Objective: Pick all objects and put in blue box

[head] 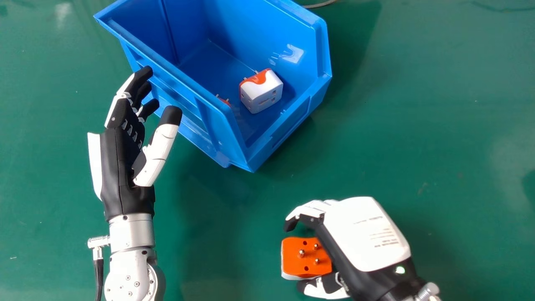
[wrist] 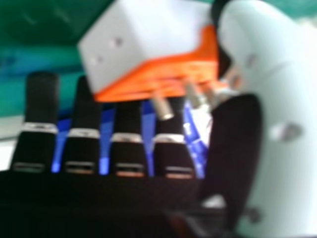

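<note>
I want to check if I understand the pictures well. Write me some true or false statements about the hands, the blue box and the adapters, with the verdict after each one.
1. The left hand is open. True.
2. The blue box is empty. False: a white-and-orange adapter lies inside.
3. The right hand is inside the box. False: it is outside, at another adapter.
4. This other adapter's orange side has pins. True.
</note>
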Robot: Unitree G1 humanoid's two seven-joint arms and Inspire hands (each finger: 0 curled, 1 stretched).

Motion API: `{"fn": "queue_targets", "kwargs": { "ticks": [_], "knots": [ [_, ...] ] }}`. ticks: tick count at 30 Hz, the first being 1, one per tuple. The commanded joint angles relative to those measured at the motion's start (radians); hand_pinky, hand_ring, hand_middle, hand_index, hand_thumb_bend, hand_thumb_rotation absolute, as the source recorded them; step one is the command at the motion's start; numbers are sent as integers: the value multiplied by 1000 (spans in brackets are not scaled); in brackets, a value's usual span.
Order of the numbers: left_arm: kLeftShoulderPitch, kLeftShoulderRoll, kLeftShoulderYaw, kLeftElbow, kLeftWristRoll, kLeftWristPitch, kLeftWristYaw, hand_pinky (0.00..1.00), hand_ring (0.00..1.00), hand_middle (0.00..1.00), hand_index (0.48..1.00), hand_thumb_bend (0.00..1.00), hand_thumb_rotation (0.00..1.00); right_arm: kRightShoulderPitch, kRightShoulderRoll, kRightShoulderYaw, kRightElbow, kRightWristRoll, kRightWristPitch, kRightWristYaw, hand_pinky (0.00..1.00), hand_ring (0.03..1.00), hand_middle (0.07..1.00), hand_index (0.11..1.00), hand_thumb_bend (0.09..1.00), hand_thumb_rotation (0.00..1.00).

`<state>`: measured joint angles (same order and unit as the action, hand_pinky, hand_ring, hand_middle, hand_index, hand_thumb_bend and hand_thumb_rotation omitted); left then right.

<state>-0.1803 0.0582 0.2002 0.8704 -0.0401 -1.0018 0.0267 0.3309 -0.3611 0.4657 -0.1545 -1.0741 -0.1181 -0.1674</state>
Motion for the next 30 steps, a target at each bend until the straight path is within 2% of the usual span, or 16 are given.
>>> {"fn": "queue_targets", "kwargs": {
  "ticks": [1,8,11,14,17,18,21,22,24,25,27,30],
  "knots": [
    [-3,1,-4,-18,2,-11,0,832,887,892,801,852,600,-12,4,12,-24,-14,9,2,459,646,687,560,507,69],
    [-4,1,-2,-16,-3,-13,-2,832,888,892,801,853,597,-24,-5,24,-15,-20,24,3,450,634,675,526,506,103],
    [-6,3,-3,-14,6,-13,4,833,888,892,800,854,596,-25,-10,22,-13,-24,32,16,439,625,669,520,505,110],
    [-6,3,-3,-15,5,-10,3,832,888,891,800,854,596,-26,-7,23,-16,-35,49,25,423,608,660,515,505,115],
    [-7,2,-4,-15,7,-9,6,830,887,890,799,856,596,-26,-1,24,-13,-43,65,15,383,562,652,508,502,120],
    [-7,3,-4,-15,7,-9,5,830,887,891,800,857,596,-29,-2,23,-12,-41,69,26,348,516,645,506,501,121],
    [-7,4,-4,-14,13,-10,11,828,886,890,800,857,595,-26,9,17,-22,-10,96,78,317,474,633,504,500,120],
    [-7,4,-3,-14,15,-10,14,826,885,890,800,855,594,-24,13,15,-25,5,99,88,291,445,595,511,503,96],
    [-7,4,-4,-16,15,-10,16,826,885,890,800,855,594,-20,19,11,-37,27,115,118,291,445,595,511,503,96],
    [-7,3,-5,-16,12,-9,14,823,883,889,800,854,593,-18,21,9,-40,38,118,125,276,430,564,518,505,77],
    [-8,3,-6,-16,10,-9,13,821,882,888,800,852,591,-16,23,1,-34,65,106,106,256,402,546,513,508,61],
    [-7,2,-8,-20,13,-9,16,820,882,887,799,851,588,-23,17,-5,2,90,53,12,239,376,532,508,511,49]
  ]
}}
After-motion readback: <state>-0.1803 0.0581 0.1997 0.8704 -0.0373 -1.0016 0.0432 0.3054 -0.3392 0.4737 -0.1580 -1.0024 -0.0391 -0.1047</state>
